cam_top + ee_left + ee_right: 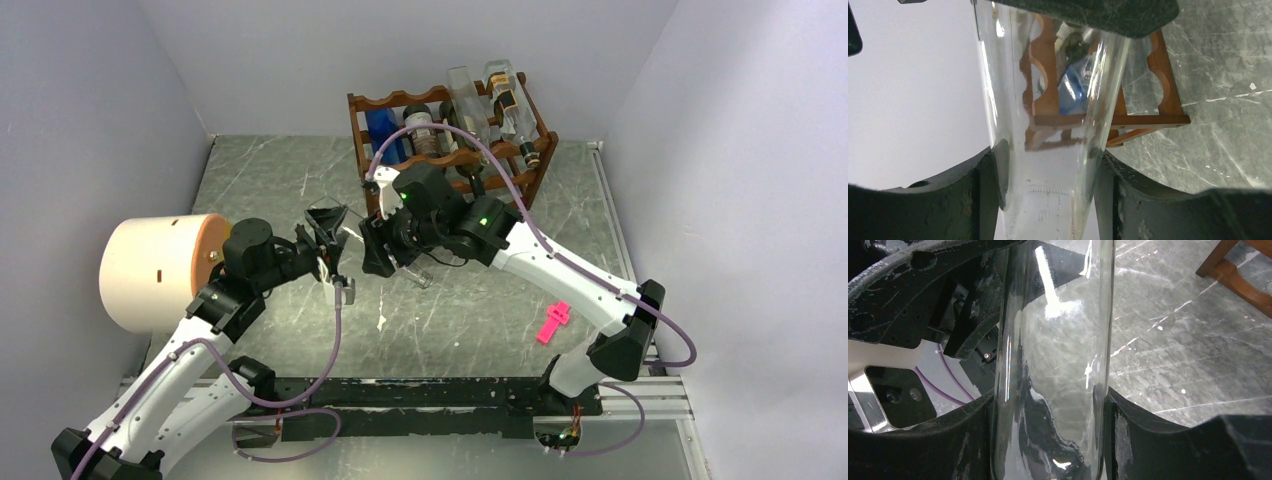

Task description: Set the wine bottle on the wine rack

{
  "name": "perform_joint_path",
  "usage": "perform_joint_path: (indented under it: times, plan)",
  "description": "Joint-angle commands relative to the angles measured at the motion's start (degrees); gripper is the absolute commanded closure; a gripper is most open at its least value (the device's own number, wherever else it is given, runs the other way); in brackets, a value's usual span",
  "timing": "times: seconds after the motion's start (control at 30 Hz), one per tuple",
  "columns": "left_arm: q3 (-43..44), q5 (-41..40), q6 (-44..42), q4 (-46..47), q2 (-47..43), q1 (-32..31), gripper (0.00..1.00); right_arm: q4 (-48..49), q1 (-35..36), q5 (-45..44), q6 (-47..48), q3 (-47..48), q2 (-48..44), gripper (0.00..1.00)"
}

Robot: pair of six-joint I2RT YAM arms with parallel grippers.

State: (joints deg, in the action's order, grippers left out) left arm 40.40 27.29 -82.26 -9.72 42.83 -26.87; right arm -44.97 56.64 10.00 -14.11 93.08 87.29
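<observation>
Your left tool (335, 250) and right tool (378, 250) meet in the air above the middle of the table (260, 180), nose to nose, and both are clenched on the same clear glass wine bottle (1053, 365). In the left wrist view the glass runs up between the two dark fingers (973, 200), pressed by a pad on each side. The right wrist view shows the same kind of grip, with the bottle's wall standing between that tool's fingers and touching both. From the top view the bottle is hard to make out, because it is transparent and mostly hidden by the two tools.

The wine bottle is held off the table, in front of the wine rack (1153, 120) and apart from it. The rack stands at the far side of the table, and several other bottles (505, 95) already lie in it, clear ones on the top tier and darker ones below.

A large cream cylinder (160, 272) sits at the left by your left arm. A small pink object (553, 322) lies on the table beside your right arm.
</observation>
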Motion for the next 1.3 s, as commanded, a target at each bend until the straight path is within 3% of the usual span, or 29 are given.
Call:
perform_joint_path:
  times: [0.0,0.17,0.33,0.37,0.4,0.63,0.77,1.03,1.27]
  plan:
    - [3.13,-1.21,2.94,3.66,-0.65,-0.02,0.92,0.43,-0.26,-3.10,-0.93,0.35,0.04,0.82]
    - [3.41,-1.21,3.66,2.93,-0.37,-0.07,0.85,1.12,-0.27,-4.76,-0.65,0.17,-0.68,1.00]
    - [2.68,-1.19,5.09,3.87,-0.72,-0.08,0.49,3.44,-0.35,-7.80,-0.50,-0.16,-2.81,1.00]
    - [2.64,-1.01,5.17,3.88,-0.79,-0.03,0.15,4.04,-0.34,-8.59,-0.46,-0.25,-3.43,1.00]
    - [2.62,-0.83,5.18,3.54,-0.78,-0.02,0.03,4.80,-0.35,-9.45,-0.54,-0.37,-4.01,1.00]
    - [3.48,1.30,4.99,1.47,-1.39,-0.09,0.06,7.17,-0.38,-17.83,-0.51,0.18,-7.39,1.00]
    - [4.08,2.58,9.37,2.67,-1.98,-0.01,0.06,7.31,-0.39,-23.99,0.35,1.29,-8.62,1.00]
    - [12.47,-2.28,48.80,7.28,0.97,-0.07,0.06,9.05,-3.22,-33.17,2.46,2.92,-10.09,1.00]
    - [15.48,-13.94,85.01,4.58,2.71,0.02,0.06,13.54,-9.70,-34.16,3.09,3.32,-9.40,1.00]
